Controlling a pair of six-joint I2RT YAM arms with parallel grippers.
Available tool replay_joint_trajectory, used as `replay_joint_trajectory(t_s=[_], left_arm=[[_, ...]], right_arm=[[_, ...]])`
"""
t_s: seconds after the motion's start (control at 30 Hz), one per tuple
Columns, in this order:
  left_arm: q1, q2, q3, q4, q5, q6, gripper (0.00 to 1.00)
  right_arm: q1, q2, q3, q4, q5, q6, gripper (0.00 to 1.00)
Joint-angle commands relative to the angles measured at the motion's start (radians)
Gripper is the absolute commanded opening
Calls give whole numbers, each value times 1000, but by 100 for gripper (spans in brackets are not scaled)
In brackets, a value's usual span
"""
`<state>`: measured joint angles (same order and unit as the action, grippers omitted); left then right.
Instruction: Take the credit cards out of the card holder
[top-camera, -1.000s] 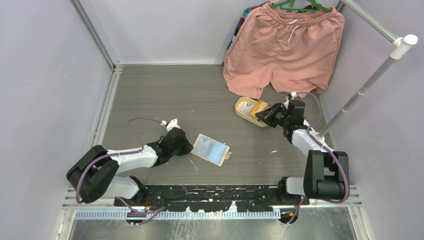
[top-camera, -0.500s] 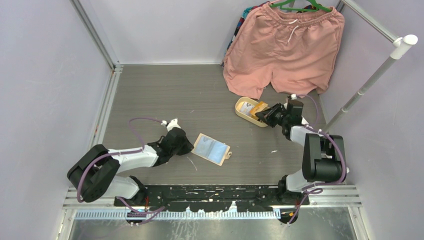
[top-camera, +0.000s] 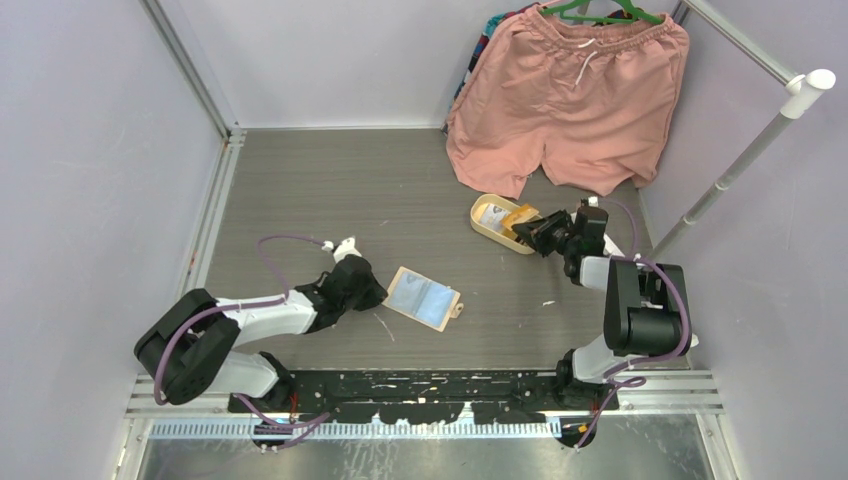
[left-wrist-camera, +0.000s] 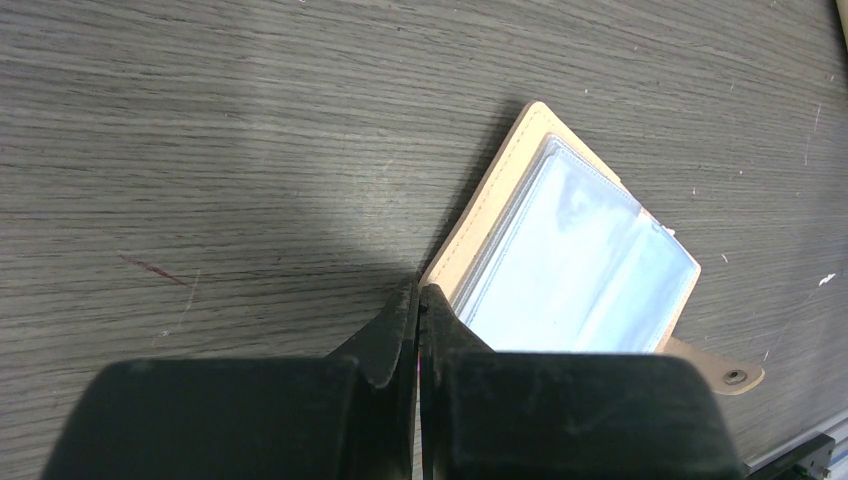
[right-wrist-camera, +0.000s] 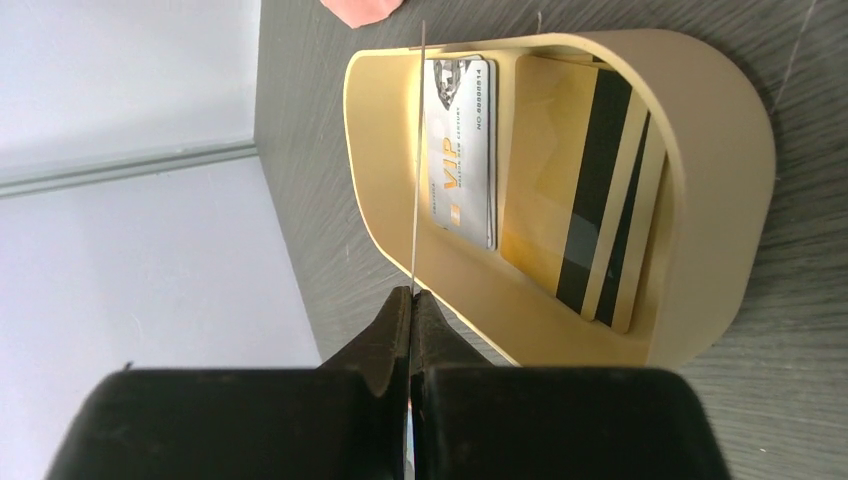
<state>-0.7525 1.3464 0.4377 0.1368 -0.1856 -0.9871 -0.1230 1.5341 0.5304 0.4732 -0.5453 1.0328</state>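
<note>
Only one readable mark, right wrist view: "VIP" in orange-gold capitals on the silver-white card (right-wrist-camera: 462, 110) lying in the tan tray (right-wrist-camera: 720, 150). The lettering runs along the card's long side, so it sits sideways in frame. Same card has a fine print line along one edge and a small emblem at the far end, both too small to read. The gold cards (right-wrist-camera: 545, 150) beside it show black stripes only. The right hand (right-wrist-camera: 411, 292) grips an edge-on card (right-wrist-camera: 417, 150), face not visible. Left wrist view: the card holder (left-wrist-camera: 575, 260) has nothing legible on pockets or snap tab. Top view is too coarse for any print.
</note>
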Motion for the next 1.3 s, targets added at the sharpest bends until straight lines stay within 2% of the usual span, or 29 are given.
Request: replay_joint_trajectory(t_s=[0.0, 0.5, 0.7, 0.87, 1.27], left_arm=[[-3, 9, -11, -52, -16, 13, 0], [-2, -29, -29, -72, -28, 12, 0], [-2, -27, -31, -71, -27, 9, 0], [-2, -22, -27, -70, -26, 10, 0], [-2, -18, -30, -65, -25, 7, 0]], right_arm=[[-9, 0, -8, 77, -23, 72, 1], [-32, 85, 2, 86, -72, 220, 1], [-33, 67, 16, -16, -47, 183, 1], [-37, 7, 56, -186, -19, 127, 1], [-38, -55, 69, -261, -32, 107, 1]])
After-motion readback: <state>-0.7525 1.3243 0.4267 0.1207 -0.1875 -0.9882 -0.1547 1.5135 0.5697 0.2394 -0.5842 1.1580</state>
